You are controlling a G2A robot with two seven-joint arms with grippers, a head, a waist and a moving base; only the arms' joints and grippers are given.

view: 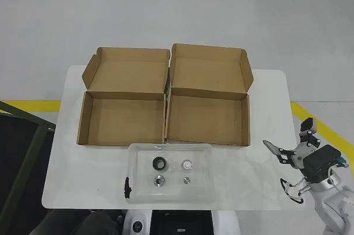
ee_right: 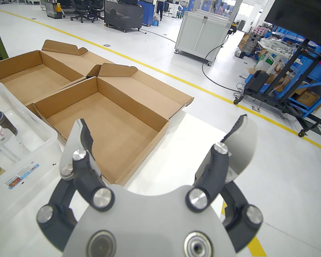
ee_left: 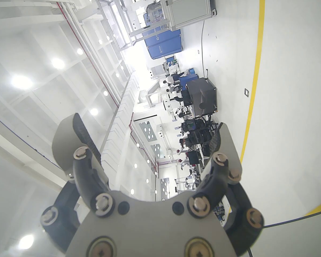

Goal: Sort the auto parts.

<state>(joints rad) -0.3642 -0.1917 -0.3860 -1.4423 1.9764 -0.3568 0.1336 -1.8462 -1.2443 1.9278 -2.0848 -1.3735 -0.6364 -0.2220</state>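
A clear plastic bin sits at the table's front middle and holds several small parts: a black ring, a white part, and two metal parts. Behind it stand two open cardboard boxes, one on the left and one on the right. My right gripper hovers open over the table's right edge, right of the bin, holding nothing. My left gripper is open, pointing up and away into the room, with nothing between its fingers.
The white table has bare surface to the right of the bin and boxes. A yellow floor line runs beyond the table's right edge. Both box lids stand open at the far side.
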